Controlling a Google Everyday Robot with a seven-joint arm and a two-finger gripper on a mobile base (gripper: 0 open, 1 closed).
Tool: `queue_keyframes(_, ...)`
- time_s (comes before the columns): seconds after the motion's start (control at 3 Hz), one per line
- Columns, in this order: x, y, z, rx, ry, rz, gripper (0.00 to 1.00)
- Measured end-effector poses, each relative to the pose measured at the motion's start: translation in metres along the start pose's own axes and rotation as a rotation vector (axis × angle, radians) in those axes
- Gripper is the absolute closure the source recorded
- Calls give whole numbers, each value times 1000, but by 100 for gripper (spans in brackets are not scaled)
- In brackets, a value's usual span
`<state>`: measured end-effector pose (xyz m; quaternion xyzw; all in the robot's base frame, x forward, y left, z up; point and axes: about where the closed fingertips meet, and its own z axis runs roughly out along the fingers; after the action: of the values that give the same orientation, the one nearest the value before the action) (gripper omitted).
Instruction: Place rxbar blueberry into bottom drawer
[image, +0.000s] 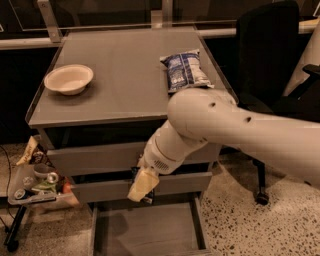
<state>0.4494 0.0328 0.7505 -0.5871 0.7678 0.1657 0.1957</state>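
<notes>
My gripper (142, 186) hangs in front of the cabinet's middle drawer, just above the pulled-out bottom drawer (145, 230). It is shut on the rxbar blueberry (147, 199), a small dark wrapper whose ends show behind the pale finger. The bar is held upright above the back edge of the bottom drawer's flat grey floor. My pale arm reaches in from the right and hides part of the cabinet front.
A puffy blue-and-white chip bag (184, 70) and a cream bowl (68, 78) lie on the cabinet top (120, 85). A black office chair (265, 55) stands at the right. A small cart of clutter (35, 185) stands at the left.
</notes>
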Motion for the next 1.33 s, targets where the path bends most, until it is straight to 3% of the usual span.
queue_keyframes(0.33,51,11,58,-43,-63,143,100)
queue_keyframes(0.67,85,-4,124,-50,-172,291,100)
queue_keyframes(1.33,94,-12,141,-67,-206,320,100)
